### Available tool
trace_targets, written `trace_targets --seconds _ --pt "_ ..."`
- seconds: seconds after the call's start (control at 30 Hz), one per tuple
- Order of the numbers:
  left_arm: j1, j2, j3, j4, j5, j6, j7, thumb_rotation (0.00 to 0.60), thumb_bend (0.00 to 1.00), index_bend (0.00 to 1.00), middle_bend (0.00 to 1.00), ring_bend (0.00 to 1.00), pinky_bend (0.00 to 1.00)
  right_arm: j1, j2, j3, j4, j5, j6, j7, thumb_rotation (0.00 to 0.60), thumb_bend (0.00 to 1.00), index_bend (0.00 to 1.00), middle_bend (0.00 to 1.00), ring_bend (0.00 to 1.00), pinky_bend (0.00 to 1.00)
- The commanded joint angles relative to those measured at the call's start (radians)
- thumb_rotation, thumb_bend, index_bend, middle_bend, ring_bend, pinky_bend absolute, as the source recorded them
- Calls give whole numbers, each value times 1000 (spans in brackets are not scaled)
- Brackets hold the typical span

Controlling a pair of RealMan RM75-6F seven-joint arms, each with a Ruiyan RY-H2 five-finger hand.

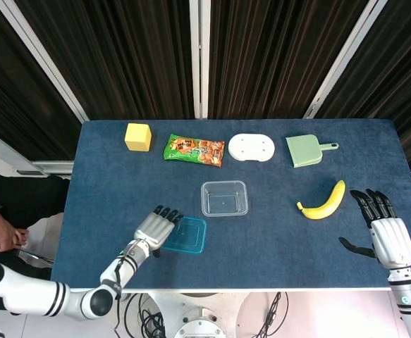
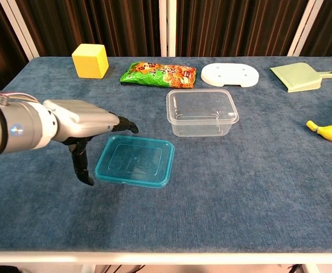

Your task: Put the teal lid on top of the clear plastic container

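Now, with left hand [image 2: 80, 122] empty, fingers [image 2: 126, 124] spread at the flat teal plastic lid [image 2: 135, 161], near side of the clear rectangular plastic container [image 2: 201, 112]: pinch the lid's left rim, lift level. Right hand [image 1: 387, 232] open too.

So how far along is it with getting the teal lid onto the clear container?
Nothing is finished: the teal lid lies flat on the table, apart from the clear plastic container. The left hand is open at the lid's left edge, not gripping. Grasping, lifting and placing remain. The right hand sits idle.
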Motion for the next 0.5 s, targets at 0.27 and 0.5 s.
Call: trace_targets --seconds 0.27,0.5 --pt "-54 -59 5 60 -67 44 -18 600 23 31 8 0 72 -2 -2 -2 6 2 0 7 600 89 0 115 0 0" --pt "-83 -73 18 80 -105 28 -28 600 29 46 7 0 76 -3 -3 -2 12 5 -1 13 600 88 0 115 0 0"
